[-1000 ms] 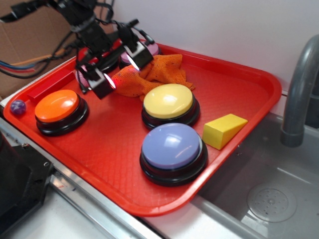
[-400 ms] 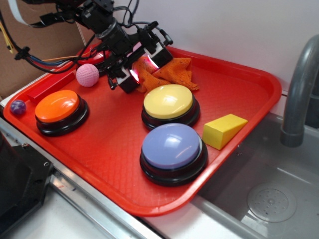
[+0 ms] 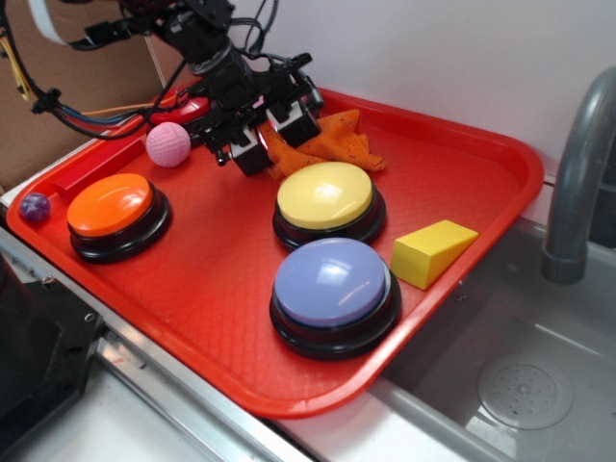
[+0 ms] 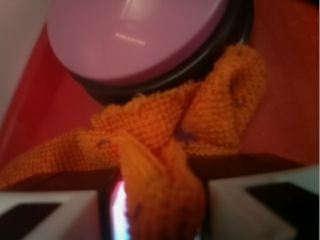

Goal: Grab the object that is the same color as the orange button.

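Pinching 1 orange cloth (image 4: 165, 200), fingers (image 4: 45, 220) closed, amid 4 buttons (image 3: 110, 204).

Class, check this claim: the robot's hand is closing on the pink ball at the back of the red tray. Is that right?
Not right. The wrist view shows the hand with the orange knitted cloth between its fingers, not the pink ball, which lies apart. The red tray detail holds.

Knitted cloth (image 4: 165, 135); glossy orange button (image 3: 111, 204).
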`<state>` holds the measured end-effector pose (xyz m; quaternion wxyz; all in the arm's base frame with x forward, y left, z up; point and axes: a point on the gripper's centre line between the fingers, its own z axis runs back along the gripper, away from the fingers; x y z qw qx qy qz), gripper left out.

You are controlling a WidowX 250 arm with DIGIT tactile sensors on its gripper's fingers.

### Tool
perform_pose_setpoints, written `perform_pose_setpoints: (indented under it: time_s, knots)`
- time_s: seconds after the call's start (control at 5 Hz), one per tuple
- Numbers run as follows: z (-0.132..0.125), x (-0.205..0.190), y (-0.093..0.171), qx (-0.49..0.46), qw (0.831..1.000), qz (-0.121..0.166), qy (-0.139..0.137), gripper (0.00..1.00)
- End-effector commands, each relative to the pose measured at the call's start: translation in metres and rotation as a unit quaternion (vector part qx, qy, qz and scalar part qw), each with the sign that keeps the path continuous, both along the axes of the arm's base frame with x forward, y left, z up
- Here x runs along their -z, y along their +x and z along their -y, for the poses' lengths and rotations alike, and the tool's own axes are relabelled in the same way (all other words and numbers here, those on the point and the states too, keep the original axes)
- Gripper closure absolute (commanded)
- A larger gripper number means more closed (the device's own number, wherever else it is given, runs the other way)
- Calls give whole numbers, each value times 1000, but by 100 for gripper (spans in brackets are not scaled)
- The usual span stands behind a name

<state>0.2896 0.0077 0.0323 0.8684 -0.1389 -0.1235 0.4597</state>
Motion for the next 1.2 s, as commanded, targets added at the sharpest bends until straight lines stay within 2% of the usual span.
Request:
perform_pose_setpoints:
  time_s: [0.0,0.2,0.4,0.6,0.8,1.0]
  knots:
    - [-7,-63,-8,151,982,-82,76,100]
    - [-5,-91,-28,244,957,-130,89,100]
    - [-1,-115,-58,279,943,-150,107,100]
    - [3,-132,-89,324,931,-135,102,100]
    - [4,-135,-110,321,933,-127,102,100]
    - [-4,-134,-112,310,935,-139,102,100]
